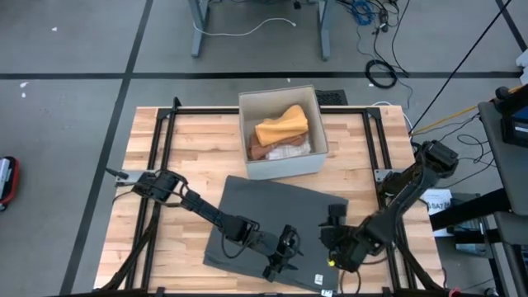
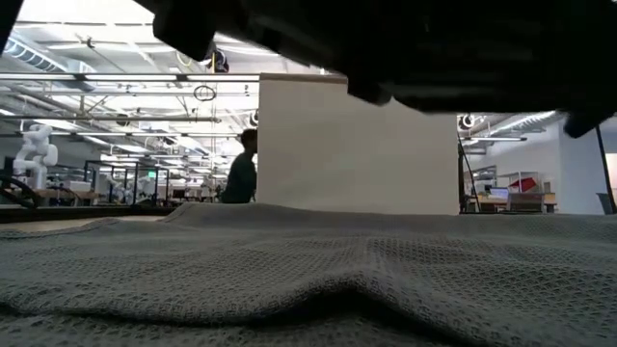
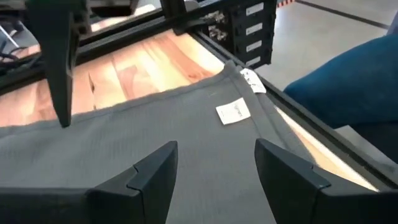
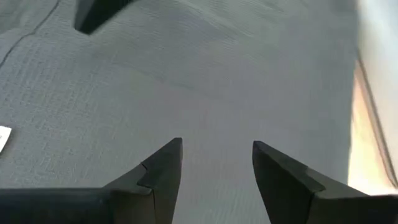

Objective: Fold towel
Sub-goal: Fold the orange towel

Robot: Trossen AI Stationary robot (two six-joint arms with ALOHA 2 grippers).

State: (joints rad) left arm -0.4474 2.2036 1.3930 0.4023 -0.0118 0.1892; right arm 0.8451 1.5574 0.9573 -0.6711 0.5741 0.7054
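Observation:
A grey towel lies spread flat on the wooden table, its near edge at the table's front. A small white label sits near its near right corner. My left gripper hangs open over the towel's near part, with only cloth below its fingers. My right gripper stands open just to its right, slanting down over the towel's right part. In the low view the towel fills the foreground under the dark arms.
A white bin with orange and other cloths stands at the table's far middle, just beyond the towel; it shows as a pale wall in the low view. Black frame rails run along the table's sides. A person stands far behind.

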